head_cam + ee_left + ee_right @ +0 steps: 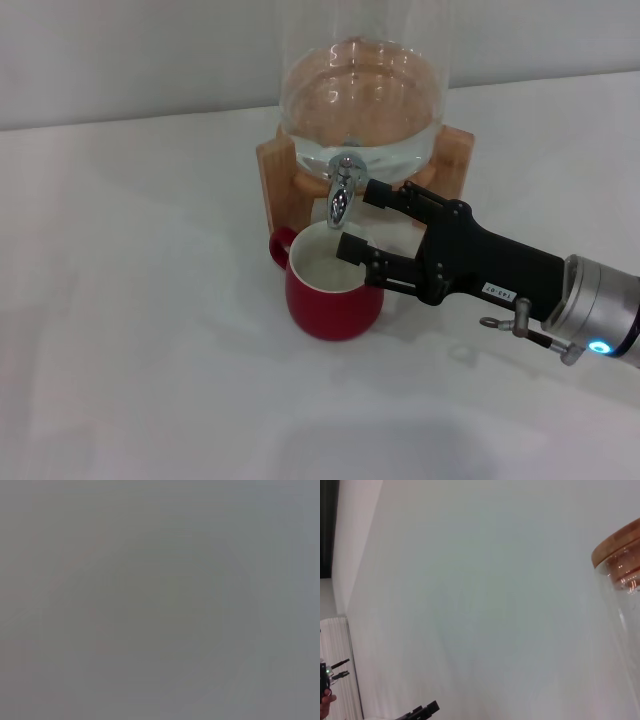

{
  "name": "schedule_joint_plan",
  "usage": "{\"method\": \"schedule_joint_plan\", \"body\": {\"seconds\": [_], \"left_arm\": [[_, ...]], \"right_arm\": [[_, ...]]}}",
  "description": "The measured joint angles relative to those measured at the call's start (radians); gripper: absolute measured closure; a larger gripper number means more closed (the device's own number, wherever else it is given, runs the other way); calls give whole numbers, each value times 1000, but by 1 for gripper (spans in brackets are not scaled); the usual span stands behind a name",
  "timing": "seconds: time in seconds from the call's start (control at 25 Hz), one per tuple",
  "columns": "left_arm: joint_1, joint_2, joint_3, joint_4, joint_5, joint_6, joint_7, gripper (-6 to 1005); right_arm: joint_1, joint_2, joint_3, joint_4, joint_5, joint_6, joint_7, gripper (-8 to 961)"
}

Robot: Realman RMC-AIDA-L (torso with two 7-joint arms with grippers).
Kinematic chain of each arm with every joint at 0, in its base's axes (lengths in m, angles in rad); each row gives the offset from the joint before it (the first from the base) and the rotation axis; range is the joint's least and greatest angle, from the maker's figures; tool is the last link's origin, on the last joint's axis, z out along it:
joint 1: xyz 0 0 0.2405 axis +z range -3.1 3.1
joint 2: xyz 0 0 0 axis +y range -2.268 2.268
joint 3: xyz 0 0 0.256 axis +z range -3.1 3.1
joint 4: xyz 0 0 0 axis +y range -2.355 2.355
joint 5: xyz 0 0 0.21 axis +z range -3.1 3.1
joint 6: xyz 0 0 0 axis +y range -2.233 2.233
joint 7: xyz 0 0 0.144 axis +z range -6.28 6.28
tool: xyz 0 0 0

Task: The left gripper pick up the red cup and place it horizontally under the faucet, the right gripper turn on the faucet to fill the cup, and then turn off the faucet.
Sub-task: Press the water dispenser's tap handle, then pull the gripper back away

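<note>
1. Head view: red cup [333,290] stands upright on the white table [130,330], directly below the faucet [342,190] spout, handle on the side away from the right arm. Faucet sits at the front of the glass dispenser [360,90] w/ wooden stand [275,185].
2. Head view, right gripper [362,219]: reaches in from the cup's right, jaws spread wide, holding nothing. One finger is just beside the faucet lever, the other hangs over the cup's rim. Can't tell if either touches.
3. Left wrist view: plain grey blur, nothing readable. Left gripper not seen in the head view either, so its state is unknown.
4. Right wrist view: mostly wall, plus the dispenser's wooden lid [619,544] and glass side at one edge. Dark finger tips near the frame edge; can't say whose.
5. Risks (judgement): lower finger so near the rim could nudge or tip the cup when the arm swings the lever, moving it off the spout so water hits the table. Poor bite on the small lever = slip, faucet half open. Late shut-off = overflow.
</note>
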Motion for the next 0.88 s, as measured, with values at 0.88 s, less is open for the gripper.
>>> {"method": "schedule_joint_plan", "body": {"seconds": [0.88], "left_arm": [[0, 0, 0, -1, 0, 0, 0, 115]], "right_arm": [[0, -3, 13, 0, 0, 11, 3, 100]]}}
